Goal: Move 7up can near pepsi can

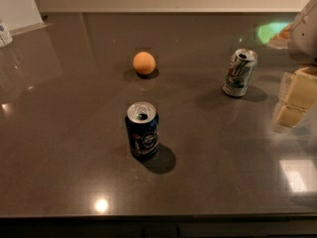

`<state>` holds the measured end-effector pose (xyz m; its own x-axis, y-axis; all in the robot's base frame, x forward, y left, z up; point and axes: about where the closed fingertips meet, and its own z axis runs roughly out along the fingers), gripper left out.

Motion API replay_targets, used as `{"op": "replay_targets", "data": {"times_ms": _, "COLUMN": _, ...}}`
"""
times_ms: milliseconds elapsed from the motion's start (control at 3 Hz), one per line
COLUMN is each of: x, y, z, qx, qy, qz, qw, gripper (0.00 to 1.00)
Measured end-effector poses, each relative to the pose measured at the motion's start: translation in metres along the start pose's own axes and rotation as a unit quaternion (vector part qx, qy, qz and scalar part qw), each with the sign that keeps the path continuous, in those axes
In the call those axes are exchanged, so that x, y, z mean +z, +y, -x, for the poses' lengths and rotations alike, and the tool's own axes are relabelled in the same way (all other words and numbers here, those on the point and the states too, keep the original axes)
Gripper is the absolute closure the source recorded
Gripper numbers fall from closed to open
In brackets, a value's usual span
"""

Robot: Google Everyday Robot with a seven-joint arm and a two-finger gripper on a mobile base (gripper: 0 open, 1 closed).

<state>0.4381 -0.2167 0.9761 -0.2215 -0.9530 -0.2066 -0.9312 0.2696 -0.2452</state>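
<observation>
Presently the pale silver-white 7up can with green and red markings [239, 72] is standing upright toward the right rear of the dark grey polished countertop [64, 133]. It is well apart from the dark navy-blue pepsi can with the round white-and-red logo [142, 136], which is standing nearer the front, left of centre. The robot's pale, blocky gripper [296, 99] is hanging at the right edge of view, near the 7up can but not touching it, and carrying nothing. It is standing fully open, though it is partly cut off. Risks, as I am judging them: both cans are showing opened tops and may be light, so a sideways approach is likely to be tipping the 7up can or skating it across the slick surface before a grasp is closing. An off-centre grip is inviting a tilt in transit. At the placing end, coming in too close is threatening to knock the pepsi can down. The round orange fruit [144, 62] is sitting behind the pepsi can, apart from it, and an overshoot rearward is risking a clip that sets it rolling.
</observation>
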Motion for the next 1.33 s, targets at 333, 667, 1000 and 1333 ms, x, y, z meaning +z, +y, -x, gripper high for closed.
{"op": "replay_targets", "data": {"times_ms": 333, "x": 0.0, "y": 0.0, "z": 0.0, "qx": 0.0, "qy": -0.001, "qz": -0.001, "qw": 1.0, "gripper": 0.0}}
{"op": "replay_targets", "data": {"times_ms": 667, "x": 0.001, "y": -0.012, "z": 0.002, "qx": 0.009, "qy": -0.021, "qz": -0.017, "qw": 0.9996, "gripper": 0.0}}
{"op": "replay_targets", "data": {"times_ms": 1000, "x": 0.005, "y": -0.029, "z": 0.001, "qx": 0.027, "qy": -0.051, "qz": -0.033, "qw": 0.9978, "gripper": 0.0}}
{"op": "replay_targets", "data": {"times_ms": 1333, "x": 0.022, "y": -0.052, "z": -0.003, "qx": 0.055, "qy": -0.09, "qz": -0.037, "qw": 0.9937, "gripper": 0.0}}
